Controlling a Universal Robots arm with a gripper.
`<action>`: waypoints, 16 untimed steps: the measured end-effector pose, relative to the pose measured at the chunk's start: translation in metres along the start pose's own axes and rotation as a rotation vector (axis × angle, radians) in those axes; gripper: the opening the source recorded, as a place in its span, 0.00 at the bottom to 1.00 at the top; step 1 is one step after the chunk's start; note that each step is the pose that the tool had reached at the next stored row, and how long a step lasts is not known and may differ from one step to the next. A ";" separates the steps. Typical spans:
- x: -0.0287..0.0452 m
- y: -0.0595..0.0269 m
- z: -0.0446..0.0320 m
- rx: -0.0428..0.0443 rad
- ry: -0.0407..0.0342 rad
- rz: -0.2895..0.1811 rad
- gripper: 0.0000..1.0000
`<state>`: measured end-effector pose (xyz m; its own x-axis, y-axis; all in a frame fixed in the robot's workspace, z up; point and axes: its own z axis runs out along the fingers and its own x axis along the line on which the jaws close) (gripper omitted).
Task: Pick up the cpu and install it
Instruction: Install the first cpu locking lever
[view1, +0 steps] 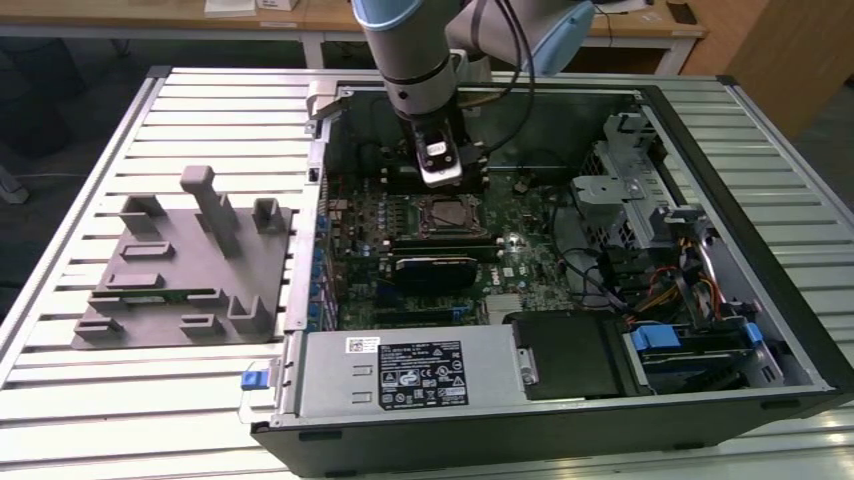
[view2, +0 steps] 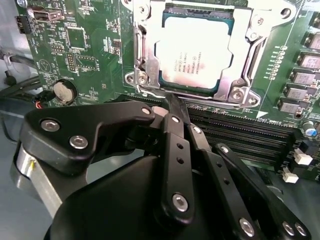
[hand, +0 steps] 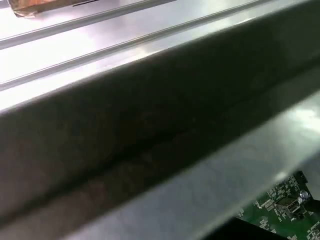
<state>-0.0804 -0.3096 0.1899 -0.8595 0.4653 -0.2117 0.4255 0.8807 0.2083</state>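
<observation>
While cpu (view2: 197, 57) sits framed in socket (view2: 145, 60) — gripper (view2: 172, 107) pinched together, empty, just beside socket edge

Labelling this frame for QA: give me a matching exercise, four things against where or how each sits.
Things:
1. cpu
2. end effector
3. grey tray
4. coin battery

Places/states:
A. on the slatted table, outside the case at the exterior view's left
B. seated in the socket under the metal frame
C. on the green board, beside the socket
D. inside the case, just off the socket's edge

Pairs: 1-B, 2-D, 3-A, 4-C
</observation>
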 end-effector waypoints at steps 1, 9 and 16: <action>-0.0006 -0.0008 0.0000 -0.0020 0.0009 0.001 0.11; -0.0062 -0.0052 0.0002 -0.0227 0.0112 0.008 0.11; -0.0090 -0.0059 0.0005 -0.0489 0.0241 0.016 0.11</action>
<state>-0.0751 -0.3189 0.1901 -0.8595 0.4766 -0.1850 0.4254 0.8674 0.2580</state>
